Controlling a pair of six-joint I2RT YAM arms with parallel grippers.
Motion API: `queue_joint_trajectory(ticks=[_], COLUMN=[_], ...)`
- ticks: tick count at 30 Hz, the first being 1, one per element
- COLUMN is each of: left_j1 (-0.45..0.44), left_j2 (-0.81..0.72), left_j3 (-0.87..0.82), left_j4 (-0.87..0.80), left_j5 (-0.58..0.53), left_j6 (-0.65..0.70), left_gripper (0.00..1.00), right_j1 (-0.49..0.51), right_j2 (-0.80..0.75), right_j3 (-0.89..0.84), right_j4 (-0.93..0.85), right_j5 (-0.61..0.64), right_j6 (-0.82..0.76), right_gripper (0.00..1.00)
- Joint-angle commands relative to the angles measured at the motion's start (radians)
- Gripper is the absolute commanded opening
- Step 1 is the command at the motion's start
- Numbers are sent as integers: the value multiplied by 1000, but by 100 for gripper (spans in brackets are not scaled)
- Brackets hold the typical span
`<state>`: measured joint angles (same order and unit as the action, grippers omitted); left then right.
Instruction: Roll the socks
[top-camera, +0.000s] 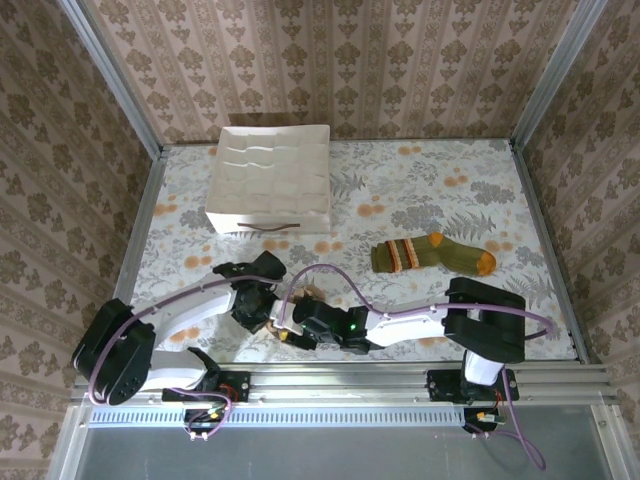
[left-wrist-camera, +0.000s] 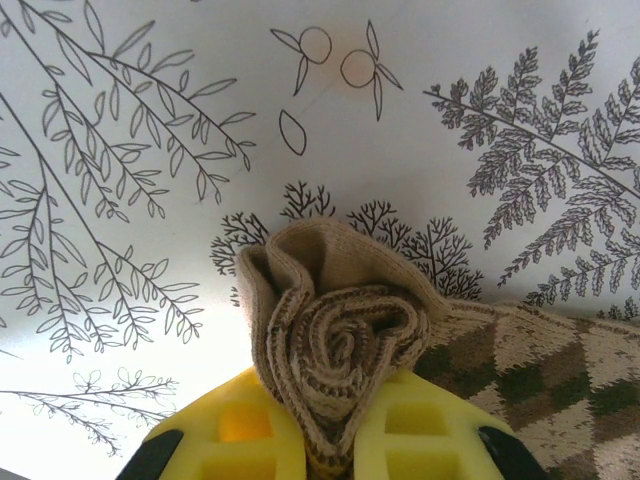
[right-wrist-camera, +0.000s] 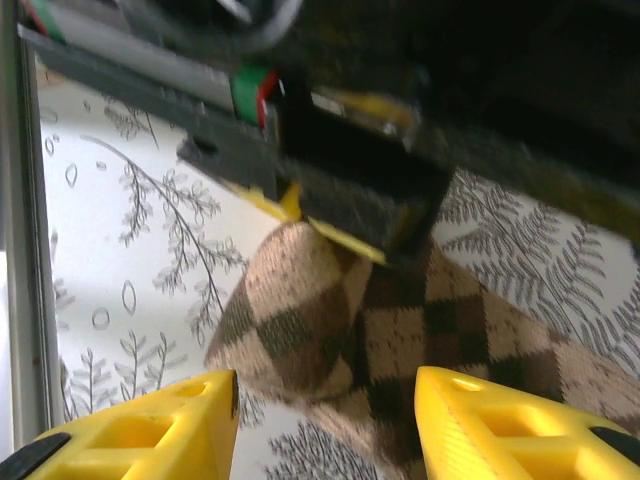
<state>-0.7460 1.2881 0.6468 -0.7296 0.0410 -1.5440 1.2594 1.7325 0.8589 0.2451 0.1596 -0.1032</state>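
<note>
The tan-and-brown argyle sock (left-wrist-camera: 340, 330) is partly rolled into a tight spiral at one end. My left gripper (left-wrist-camera: 335, 445) is shut on that rolled end, with the yellow fingers (left-wrist-camera: 240, 440) pressing it from both sides. In the top view the argyle sock (top-camera: 283, 322) lies near the front edge between my left gripper (top-camera: 256, 300) and my right gripper (top-camera: 300, 322). My right gripper (right-wrist-camera: 325, 425) stands open just short of the sock's flat part (right-wrist-camera: 330, 320), its fingers (right-wrist-camera: 150, 430) holding nothing. The olive sock (top-camera: 435, 254), with orange toe and striped cuff, lies flat to the right.
A white gridded tray (top-camera: 270, 180) stands at the back left of the patterned tabletop. In the right wrist view the left gripper's dark body (right-wrist-camera: 360, 190) hangs close over the sock. The metal front rail (top-camera: 340, 375) runs just in front of both grippers.
</note>
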Motion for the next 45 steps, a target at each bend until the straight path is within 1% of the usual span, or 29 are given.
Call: queue_joint_trajectory(ticks=[1, 5, 8, 11, 15, 17, 19, 23, 25, 35, 38, 39, 42, 44, 45], left_j1=[-15, -12, -7, 1, 19, 36, 51, 72, 75, 77, 77, 77, 80, 87, 93], left_j2=[51, 74, 65, 32, -32, -79, -113, -124, -118, -85, -87, -90, -106, -130, -149], left_j3=[-33, -26, -32, -42, -57, -70, -89, -111, -113, -113, -104, -99, -89, -86, -87], left_j4=[-75, -67, -60, -57, -59, -53, -37, -21, -25, -4, -2, -1, -3, -3, 1], left_j5=[58, 75, 83, 92, 108, 112, 129, 156, 154, 151, 149, 148, 151, 152, 155], left_j6=[12, 30, 34, 34, 25, 16, 5, -1, 2, 20, 24, 27, 40, 49, 52], left_gripper=[0, 0, 0, 0, 0, 0, 0, 0, 0, 0, 0, 0, 0, 9, 16], right_j1=[30, 41, 41, 38, 35, 35, 36, 35, 35, 41, 43, 43, 43, 40, 38], right_j2=[40, 80, 117, 150, 186, 185, 173, 108, 94, 92, 131, 144, 172, 164, 158], right_j3=[53, 82, 104, 115, 133, 101, 72, -27, -42, 5, 42, 47, 55, 20, -3], right_j4=[32, 28, 4, -23, -100, -90, -78, 45, 67, 67, 15, 6, -53, -47, -43], right_j5=[53, 60, 95, 145, 172, 179, 182, 138, 109, 82, 82, 85, 109, 113, 112], right_j6=[43, 78, 104, 122, 163, 191, 213, 231, 238, 255, 277, 289, 328, 365, 390], right_gripper=[50, 49, 48, 42, 32, 31, 31, 40, 42, 43, 39, 34, 15, 5, 0])
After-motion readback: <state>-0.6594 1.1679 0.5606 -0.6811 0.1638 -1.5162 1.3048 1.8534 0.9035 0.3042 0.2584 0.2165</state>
